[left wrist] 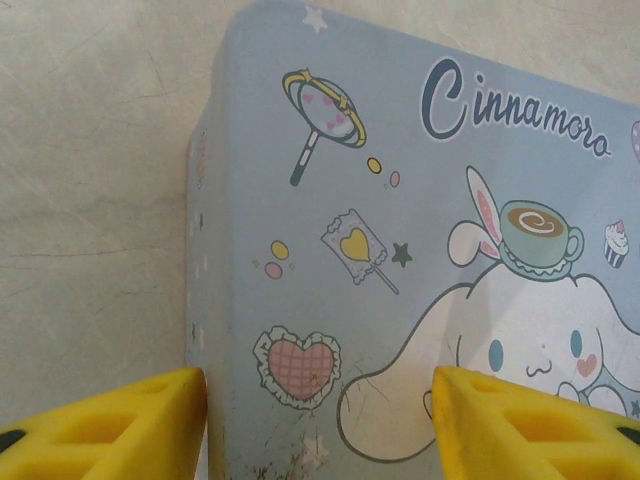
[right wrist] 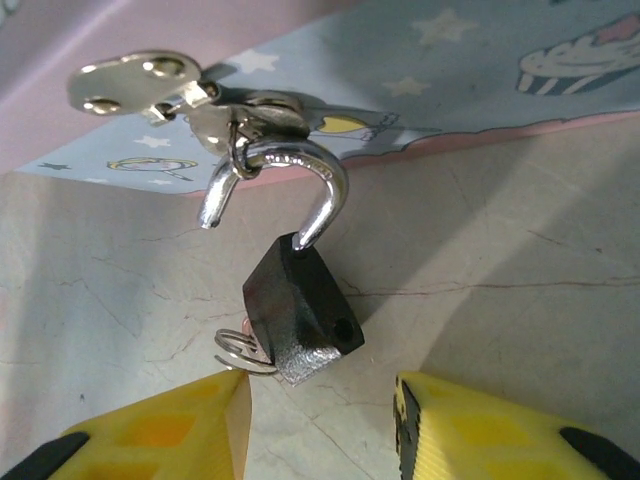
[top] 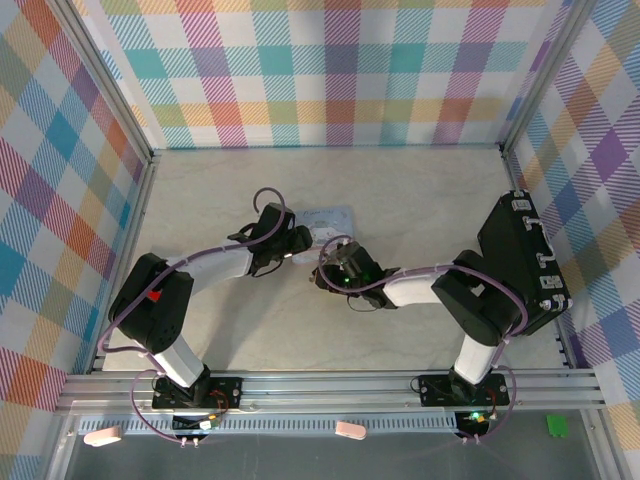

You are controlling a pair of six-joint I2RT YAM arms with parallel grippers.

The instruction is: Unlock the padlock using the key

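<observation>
Tin (left wrist: 300,130), pastel blue, rectangular, sitting near the middle of the pale table (top: 400,190). Its lid carries dark script reading "Cinnamoro", cut off at the frame edge. Below the script is a white cartoon puppy with a teacup on its head. Further lid drawings, from the left wrist camera: a hand mirror at 11 o'clock of the puppy, a heart sweet on a stick at 9 o'clock, a frilled checked heart at 8 o'clock, a cupcake at 1 o'clock. Scuffing shows near the lid's lower edge.

Hasp (right wrist: 140,80), silvery, two rivets, fixed on the tin's edge.

Padlock (right wrist: 300,312), small black body, hanging from the hasp's loop by its silvery shackle (right wrist: 325,190). The shackle stands sprung: one leg sits in the body, and the other ends free at 10 o'clock of the body. The body hangs tilted just above the table.

Wire ring (right wrist: 238,352), small and silvery, sticking out at 8 o'clock of the lock body. Whether a key hangs on it I cannot tell.

Left gripper (left wrist: 318,400), yellow fingers (left wrist: 130,425), at the tin's 8 o'clock from overhead. Its jaws stand apart astride a corner of the tin, one finger beside the side wall, the other over the lid. It clamps nothing.

Right gripper (right wrist: 322,400), also yellow-tipped, at the tin's 6 o'clock from overhead. Its jaws stand apart and bare, directly below the padlock, the ring just above one fingertip.

Black case (top: 522,262), with silvery fittings, at the table's 3 o'clock.

Walls: pastel plaid on three sides.
</observation>
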